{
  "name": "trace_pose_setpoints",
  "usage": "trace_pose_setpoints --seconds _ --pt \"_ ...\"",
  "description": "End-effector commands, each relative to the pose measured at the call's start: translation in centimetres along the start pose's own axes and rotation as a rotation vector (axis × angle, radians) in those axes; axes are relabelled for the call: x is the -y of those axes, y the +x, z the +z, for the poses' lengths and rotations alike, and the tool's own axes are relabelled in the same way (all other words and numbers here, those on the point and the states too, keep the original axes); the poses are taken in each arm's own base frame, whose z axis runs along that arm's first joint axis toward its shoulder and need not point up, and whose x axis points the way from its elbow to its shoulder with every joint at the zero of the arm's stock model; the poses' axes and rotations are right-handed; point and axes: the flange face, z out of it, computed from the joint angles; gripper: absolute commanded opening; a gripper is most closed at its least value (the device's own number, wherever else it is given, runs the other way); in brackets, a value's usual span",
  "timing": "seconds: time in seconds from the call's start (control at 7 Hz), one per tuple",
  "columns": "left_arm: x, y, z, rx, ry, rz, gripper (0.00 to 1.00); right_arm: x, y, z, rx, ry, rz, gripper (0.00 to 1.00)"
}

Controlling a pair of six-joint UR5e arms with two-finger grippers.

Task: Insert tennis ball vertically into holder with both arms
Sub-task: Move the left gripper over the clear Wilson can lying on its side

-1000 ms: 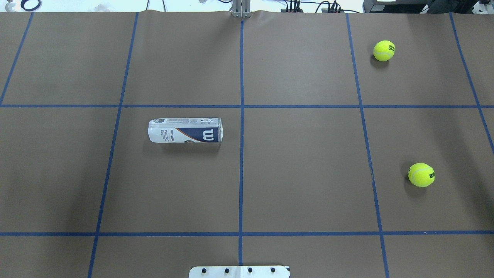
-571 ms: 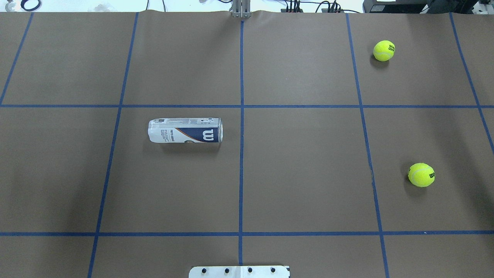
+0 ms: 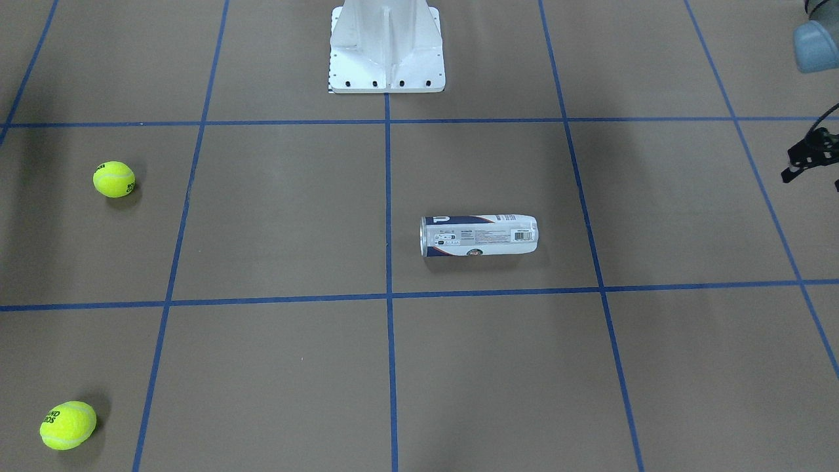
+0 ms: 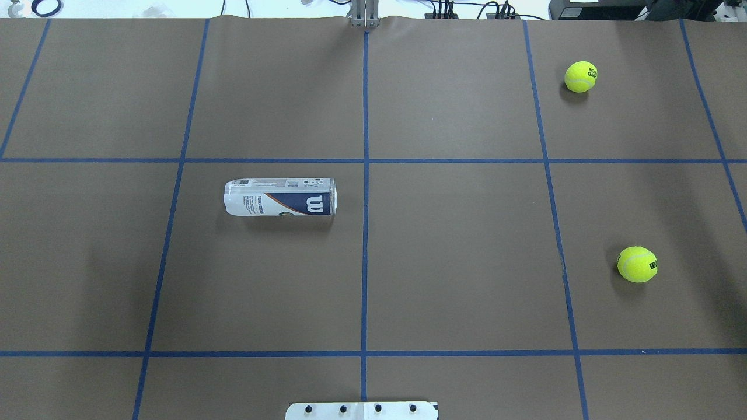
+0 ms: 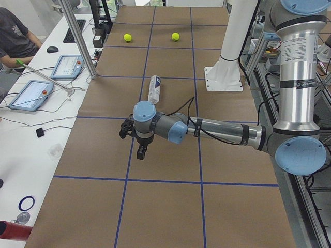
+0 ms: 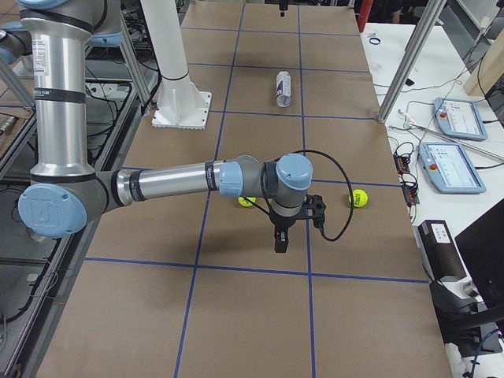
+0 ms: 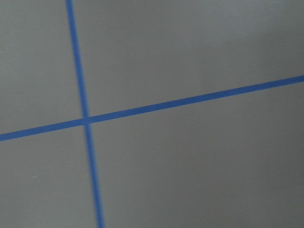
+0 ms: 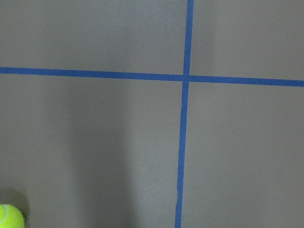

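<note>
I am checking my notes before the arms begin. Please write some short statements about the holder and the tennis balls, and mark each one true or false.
1. The holder lies on its side. True.
2. The two tennis balls touch each other. False: the far ball and the near ball lie well apart.
3. Both balls lie on the robot's right half of the table. True.
4. The holder crosses into two squares. False: it lies inside one square, clear of each blue tape line.
</note>
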Motion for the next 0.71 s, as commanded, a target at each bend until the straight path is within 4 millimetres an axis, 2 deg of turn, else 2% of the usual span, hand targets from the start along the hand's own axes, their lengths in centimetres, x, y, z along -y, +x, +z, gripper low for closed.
trace_pose_setpoints --seconds 0.0,0.14,0.29,0.43,0.57 --pt "4.4 11.2 0.7 -0.075 0.024 0.186 0.98 0.0 0.0 0.0 0.001 -0.001 0.000 0.99" --pt "5.6 15.0 -0.2 -0.100 0.052 0.253 0.98 0.0 0.1 0.1 0.001 -0.003 0.004 0.99" --pt "7.0 20.7 0.9 -0.123 0.063 0.352 0.88 0.0 0.1 0.1 0.001 -0.003 0.004 0.99" --pt "8.4 27.4 2.3 -0.127 0.092 0.497 0.96 0.0 0.1 0.1 0.001 -0.003 0.004 0.99" --pt "9.2 32.5 3.5 -0.070 0.148 0.613 0.96 0.0 0.1 0.1 0.000 -0.003 0.002 0.99"
